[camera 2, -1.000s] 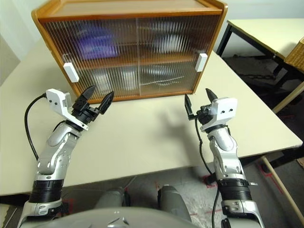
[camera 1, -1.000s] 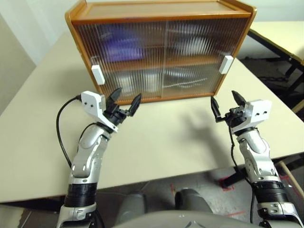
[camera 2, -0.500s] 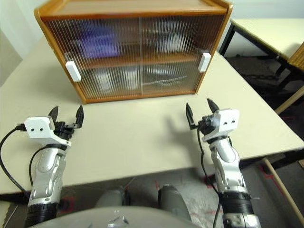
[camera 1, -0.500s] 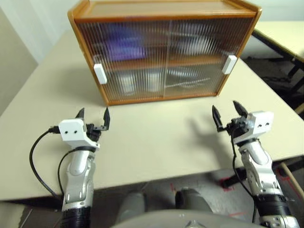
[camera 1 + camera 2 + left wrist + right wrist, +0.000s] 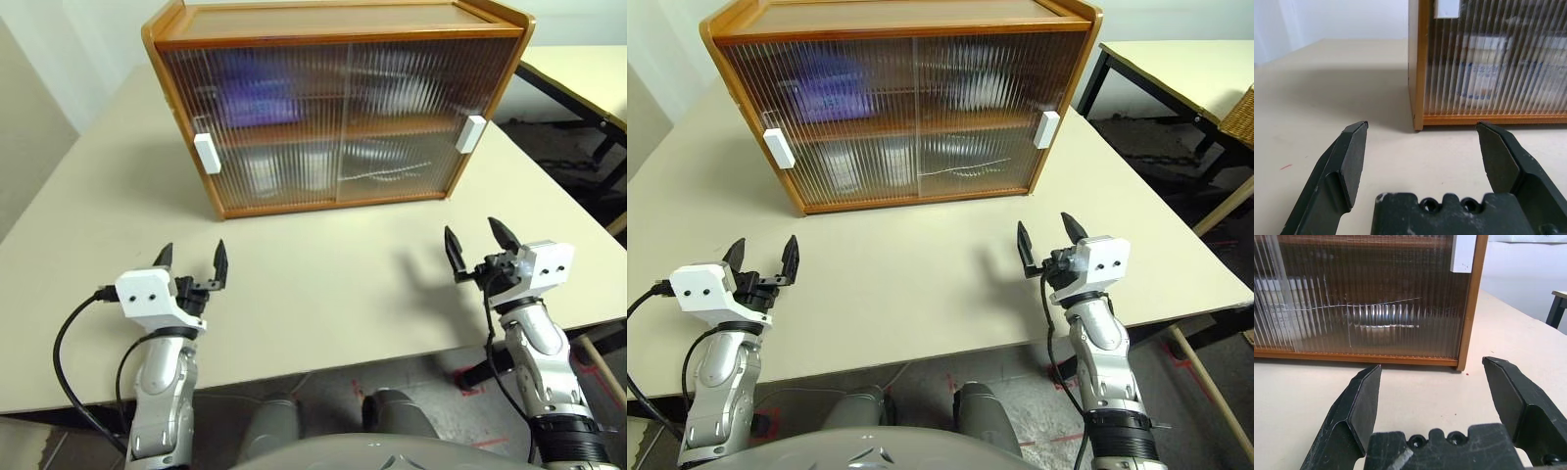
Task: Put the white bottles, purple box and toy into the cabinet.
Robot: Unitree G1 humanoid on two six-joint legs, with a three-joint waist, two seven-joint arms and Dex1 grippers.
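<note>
While both doors are shut, cabinet (image 5: 338,108) well beyond left gripper (image 5: 192,262)

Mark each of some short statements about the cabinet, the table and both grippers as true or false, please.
1. Both sliding doors of the cabinet are closed. True.
2. The left gripper holds a white bottle. False: its jaws are open and empty.
3. A purple shape shows through the ribbed door on the upper shelf, on the cabinet's left side. True.
4. The right gripper touches the white handle. False: it hangs over the table, well apart from the cabinet, with its jaws open.
5. The toy lies on the table in front of the cabinet. False: nothing lies on the table between the cabinet and the grippers.
</note>
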